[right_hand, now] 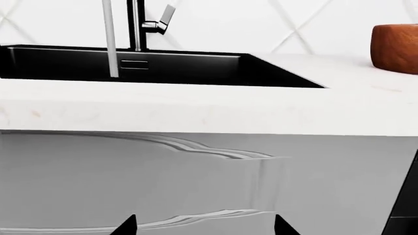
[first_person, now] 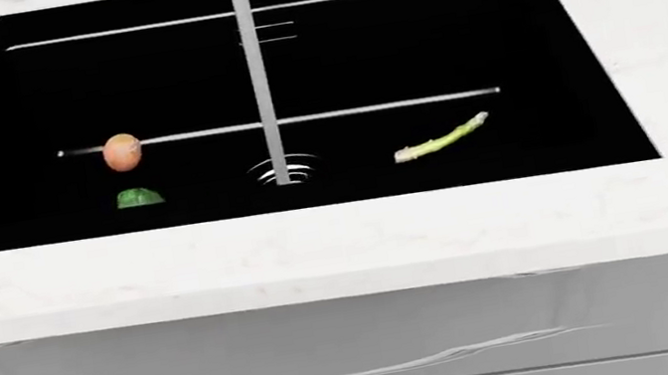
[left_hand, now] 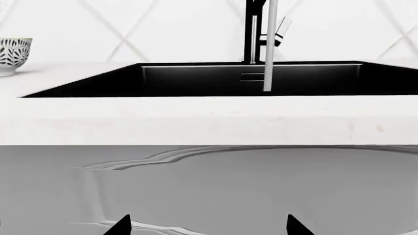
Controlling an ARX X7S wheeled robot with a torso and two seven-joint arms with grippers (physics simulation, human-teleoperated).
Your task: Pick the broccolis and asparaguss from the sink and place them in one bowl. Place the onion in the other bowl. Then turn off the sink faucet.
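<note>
In the head view the black sink [first_person: 579, 38] holds an orange-brown onion [first_person: 122, 152] at the left, a green broccoli [first_person: 139, 196] just in front of it, and a pale green asparagus [first_person: 441, 139] at the right. Water [first_person: 259, 78] streams from the faucet down to the drain. The faucet [left_hand: 253, 29] with its lever shows in the left wrist view, and the faucet [right_hand: 138, 22] also appears in the right wrist view. My left gripper [left_hand: 208, 226] and right gripper [right_hand: 203, 226] hang open low before the cabinet front, holding nothing. A patterned bowl [left_hand: 13, 55] and a wooden bowl [right_hand: 395, 48] stand on the counter.
The white counter [first_person: 343, 246] rims the sink on all sides. Grey cabinet doors [first_person: 332, 349] with curved handles stand below its front edge, right in front of both grippers. A tiled wall [left_hand: 130, 24] rises behind the sink.
</note>
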